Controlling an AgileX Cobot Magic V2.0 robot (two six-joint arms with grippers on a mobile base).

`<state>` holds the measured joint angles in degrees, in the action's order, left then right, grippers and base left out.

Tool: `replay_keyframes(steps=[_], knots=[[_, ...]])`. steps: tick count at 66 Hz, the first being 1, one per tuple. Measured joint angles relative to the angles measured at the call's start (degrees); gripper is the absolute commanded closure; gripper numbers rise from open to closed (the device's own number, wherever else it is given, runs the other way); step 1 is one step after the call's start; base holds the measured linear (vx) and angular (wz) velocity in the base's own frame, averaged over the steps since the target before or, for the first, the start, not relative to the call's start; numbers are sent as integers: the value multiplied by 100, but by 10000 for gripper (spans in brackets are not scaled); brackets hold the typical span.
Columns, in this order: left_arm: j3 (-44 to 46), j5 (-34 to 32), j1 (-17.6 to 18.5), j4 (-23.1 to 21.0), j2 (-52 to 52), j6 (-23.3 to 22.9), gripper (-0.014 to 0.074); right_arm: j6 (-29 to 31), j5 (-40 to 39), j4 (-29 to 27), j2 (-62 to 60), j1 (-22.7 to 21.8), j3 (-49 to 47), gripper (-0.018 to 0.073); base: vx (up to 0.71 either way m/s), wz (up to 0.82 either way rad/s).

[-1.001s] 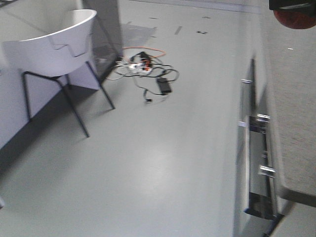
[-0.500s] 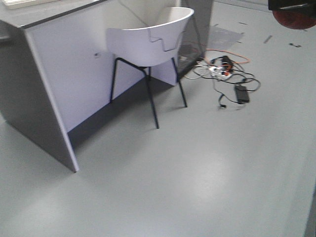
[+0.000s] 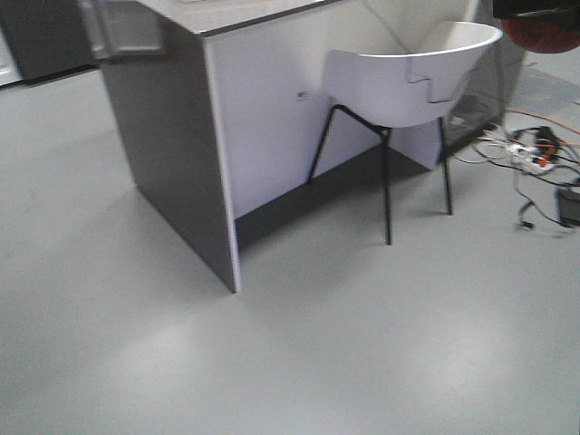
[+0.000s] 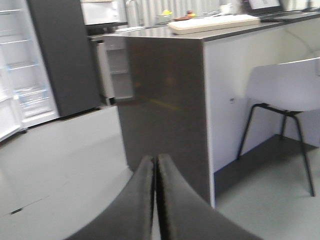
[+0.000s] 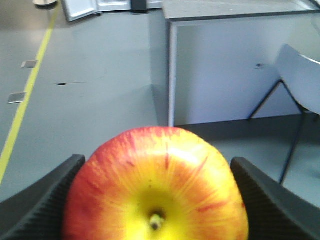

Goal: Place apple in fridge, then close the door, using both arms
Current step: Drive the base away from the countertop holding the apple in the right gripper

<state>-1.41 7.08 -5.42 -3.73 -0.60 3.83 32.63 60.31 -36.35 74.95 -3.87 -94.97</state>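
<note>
The apple [image 5: 155,187], red with a yellow patch round its stem, fills the lower right wrist view. My right gripper [image 5: 157,161] is shut on it, one black finger [image 5: 45,197] on each side. In the front view the apple's underside [image 3: 544,34] shows at the top right corner. My left gripper [image 4: 155,167] is shut with nothing in it, its fingers pressed together. The fridge [image 4: 22,75] stands far off at the left, its white inside and shelves showing beside a dark grey panel [image 4: 62,55]. A white door [image 4: 116,70] with shelf bins stands open behind the counter.
A counter [image 3: 172,154] with a dark grey end panel and a white side stands ahead. A white chair [image 3: 408,82] on thin black legs sits against it. Cables and a power strip [image 3: 535,154] lie on the floor at the right. A yellow floor line [image 5: 25,100] runs at the left.
The front view has swung left: the chair and cables slid to the right of the frame and the counter came into view. The apple stays in the right gripper.
</note>
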Motion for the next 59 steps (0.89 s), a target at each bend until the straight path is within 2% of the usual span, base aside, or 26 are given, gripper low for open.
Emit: replay_keyframes(steps=[32,59], knots=[[0,0,0,0,0,0,603,0,0,0,0,0,0,445,-2,51],[0,0,0,0,0,0,603,0,0,0,0,0,0,445,0,29]])
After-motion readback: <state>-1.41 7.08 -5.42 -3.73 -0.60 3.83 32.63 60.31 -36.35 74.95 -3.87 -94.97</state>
